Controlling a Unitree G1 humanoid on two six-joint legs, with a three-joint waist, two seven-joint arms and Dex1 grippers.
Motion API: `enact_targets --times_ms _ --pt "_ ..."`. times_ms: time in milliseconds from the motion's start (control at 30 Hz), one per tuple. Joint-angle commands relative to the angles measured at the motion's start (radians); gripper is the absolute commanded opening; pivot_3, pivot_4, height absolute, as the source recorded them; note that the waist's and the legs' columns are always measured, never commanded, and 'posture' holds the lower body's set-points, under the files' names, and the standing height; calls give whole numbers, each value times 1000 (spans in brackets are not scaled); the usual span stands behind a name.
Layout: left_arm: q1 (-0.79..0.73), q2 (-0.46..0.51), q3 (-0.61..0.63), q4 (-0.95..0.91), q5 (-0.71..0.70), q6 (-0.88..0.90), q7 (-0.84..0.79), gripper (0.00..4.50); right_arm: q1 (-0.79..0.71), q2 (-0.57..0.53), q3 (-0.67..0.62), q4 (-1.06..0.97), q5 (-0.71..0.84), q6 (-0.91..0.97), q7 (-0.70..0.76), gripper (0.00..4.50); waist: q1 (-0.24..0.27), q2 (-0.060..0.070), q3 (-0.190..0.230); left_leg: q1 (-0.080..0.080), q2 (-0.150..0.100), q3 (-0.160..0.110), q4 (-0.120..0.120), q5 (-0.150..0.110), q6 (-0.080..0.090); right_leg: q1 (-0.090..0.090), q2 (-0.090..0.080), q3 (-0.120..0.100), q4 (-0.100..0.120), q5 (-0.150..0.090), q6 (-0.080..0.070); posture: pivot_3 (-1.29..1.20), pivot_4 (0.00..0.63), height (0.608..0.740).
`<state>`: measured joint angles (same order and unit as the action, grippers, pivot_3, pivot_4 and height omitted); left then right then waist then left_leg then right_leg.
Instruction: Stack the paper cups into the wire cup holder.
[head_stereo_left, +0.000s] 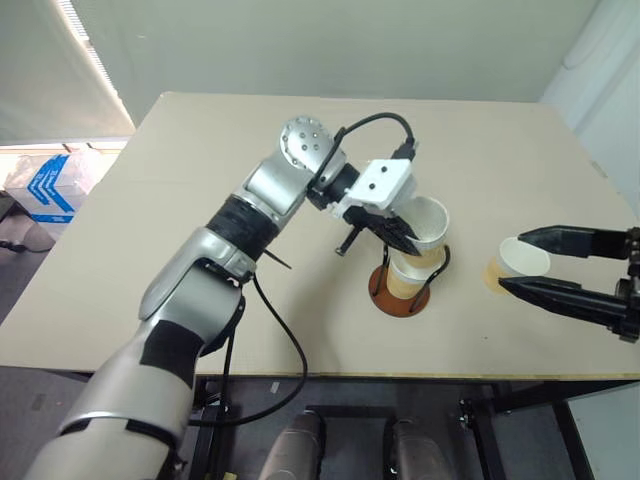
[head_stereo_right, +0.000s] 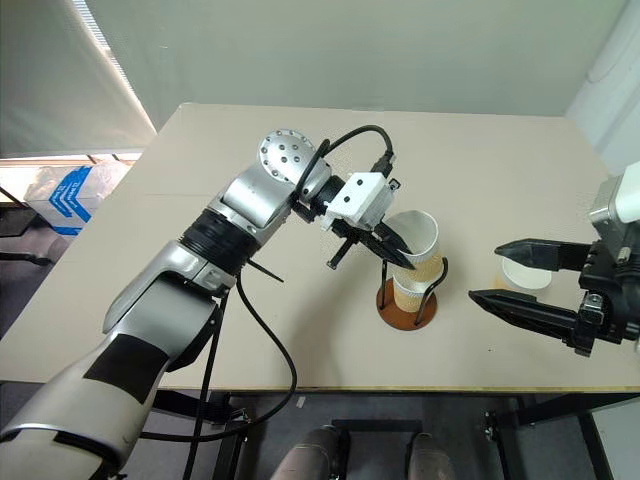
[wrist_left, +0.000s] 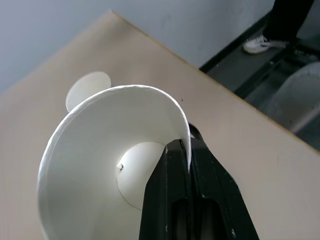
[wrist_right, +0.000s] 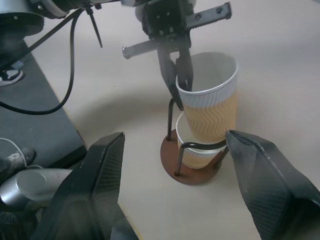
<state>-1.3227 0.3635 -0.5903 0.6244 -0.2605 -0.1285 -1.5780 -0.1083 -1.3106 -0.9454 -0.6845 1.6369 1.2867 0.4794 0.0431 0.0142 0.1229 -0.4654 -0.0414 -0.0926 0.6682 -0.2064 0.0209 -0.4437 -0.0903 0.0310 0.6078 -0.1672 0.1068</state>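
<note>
left fingers (wrist_right: 184, 80): pinching cup (wrist_right: 210, 97) rim, angled down | right fingers (head_stereo_left: 520, 272): spread, level

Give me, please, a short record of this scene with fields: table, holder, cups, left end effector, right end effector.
table: light beige top
holder: round reddish-brown base with black wire loops, standing on the table
cup in holder: one, upright
cup held: tilted, its bottom entering the cup in the holder
cup on table: one, beyond and below the fingers of the right end effector, not gripped
left end effector: shut on the rim of the held cup
right end effector: open
</note>
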Motion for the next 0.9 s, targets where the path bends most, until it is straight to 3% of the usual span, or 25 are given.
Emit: enact_targets --times_ms 33,167,333,433,767,900 --pt "-16 -15 6 18 53 -53 -36 15 6 -20 -46 -6 20 -32 -15 3379 1 0 0 0 0 0 0 0 0 0 0 0 0 0 0 0 150 740" --pt "-17 -63 25 72 130 -120 -8 15 13 -25 -28 -1 14 -51 -15 3379 4 0 0 -1 0 0 1 -1 2 0 0 0 0 0 0 0 150 740" --pt "-30 -120 76 87 152 -78 39 15 18 -33 -18 6 1 -64 -8 3379 6 0 0 -1 0 1 2 -2 3 0 0 0 0 0 0 0 150 740" --pt "-34 -137 113 57 138 -47 26 869 18 -37 -4 6 -16 -74 -3 3379 7 0 0 -1 0 1 3 -2 4 0 0 0 0 0 0 0 150 740" --pt "-30 -100 190 2 130 -4 -18 4335 9 -42 49 8 -76 -107 16 3379 7 0 0 -1 0 2 4 -2 3 0 0 0 1 0 0 0 150 740" --pt "-33 -58 275 4 77 89 7 4441 -9 -30 113 14 -153 -158 -3 3379 7 1 0 -1 0 2 5 -2 3 0 0 0 1 0 0 0 150 740"
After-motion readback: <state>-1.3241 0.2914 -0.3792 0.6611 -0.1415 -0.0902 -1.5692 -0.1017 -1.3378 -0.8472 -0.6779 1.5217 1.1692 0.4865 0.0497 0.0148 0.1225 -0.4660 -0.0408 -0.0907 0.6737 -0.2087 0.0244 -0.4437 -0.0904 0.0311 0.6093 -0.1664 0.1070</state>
